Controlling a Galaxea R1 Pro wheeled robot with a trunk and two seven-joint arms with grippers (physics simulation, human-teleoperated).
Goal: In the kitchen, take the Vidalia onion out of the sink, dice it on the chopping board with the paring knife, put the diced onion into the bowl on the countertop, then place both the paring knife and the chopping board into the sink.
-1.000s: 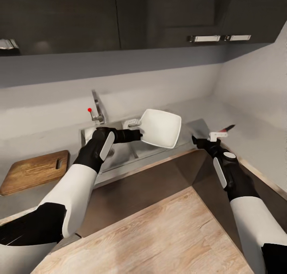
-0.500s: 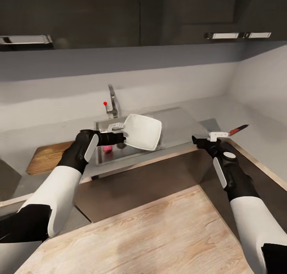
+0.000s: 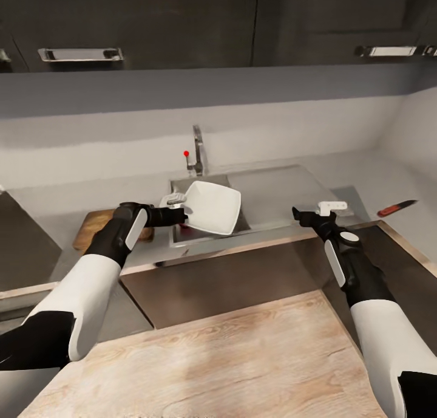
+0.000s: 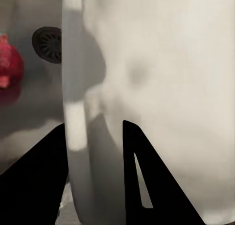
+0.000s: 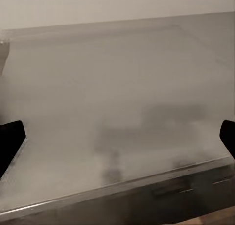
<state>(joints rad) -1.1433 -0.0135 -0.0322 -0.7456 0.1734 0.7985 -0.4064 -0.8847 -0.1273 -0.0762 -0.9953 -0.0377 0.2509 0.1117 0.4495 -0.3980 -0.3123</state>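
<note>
The long grey glossy countertop (image 3: 285, 190) carries the red-handled paring knife (image 3: 396, 209), well apart from the open, empty right gripper (image 3: 314, 213). The left gripper (image 3: 179, 209) clamps the white squarish bowl (image 3: 212, 207) over the steel sink (image 3: 206, 181), where a reddish onion (image 4: 9, 62) lies, probably undiced.

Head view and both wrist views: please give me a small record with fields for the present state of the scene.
left pincer: shut on the bowl rim, held tilted over the sink
right pincer: open, empty, above the drainer
paring knife: flat on the countertop, apart from the right pincer
chopping board: on countertop, partly hidden by the left arm
sink contents: red object near the drain
</note>
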